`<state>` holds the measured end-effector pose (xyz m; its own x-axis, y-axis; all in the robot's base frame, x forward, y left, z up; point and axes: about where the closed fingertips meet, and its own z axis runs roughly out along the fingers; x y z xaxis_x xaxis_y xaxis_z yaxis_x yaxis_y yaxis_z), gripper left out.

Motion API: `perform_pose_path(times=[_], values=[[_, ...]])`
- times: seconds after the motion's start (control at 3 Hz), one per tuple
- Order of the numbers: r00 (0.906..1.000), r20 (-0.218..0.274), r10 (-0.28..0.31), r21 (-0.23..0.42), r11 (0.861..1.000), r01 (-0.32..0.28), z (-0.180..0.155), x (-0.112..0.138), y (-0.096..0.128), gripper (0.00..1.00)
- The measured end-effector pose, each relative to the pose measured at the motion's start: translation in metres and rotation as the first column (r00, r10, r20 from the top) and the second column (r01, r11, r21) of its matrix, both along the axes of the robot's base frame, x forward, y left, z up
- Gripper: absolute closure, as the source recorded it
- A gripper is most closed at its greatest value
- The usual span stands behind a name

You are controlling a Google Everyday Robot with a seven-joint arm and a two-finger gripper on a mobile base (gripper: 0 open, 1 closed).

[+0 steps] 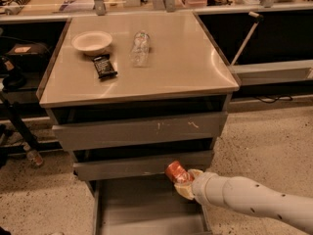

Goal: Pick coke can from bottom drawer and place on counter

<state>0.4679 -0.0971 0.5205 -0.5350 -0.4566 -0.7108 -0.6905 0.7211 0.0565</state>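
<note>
Your claw [185, 184] is clenched on the coke can [175, 171], which tilts above the bottom drawer [142, 209] at its 2 o'clock corner. Expect it light, thin-walled, slick: squeeze mid-body, gently. The bench [186, 67] lies toward 12 o'clock.

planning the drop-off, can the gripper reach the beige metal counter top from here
Probably yes. The gripper, shut on the red-orange metal coke can above the grey bottom drawer, looks clear of the wider drawers, and the beige metal counter's right half is bare.
</note>
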Motion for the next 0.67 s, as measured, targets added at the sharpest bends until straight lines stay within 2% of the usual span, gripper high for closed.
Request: perform_pose_path(times=[0.67], values=[[0.9972, 0.073, -0.015, -0.025, 1.000, 0.017, 0.062, 0.004, -0.018, 1.00]])
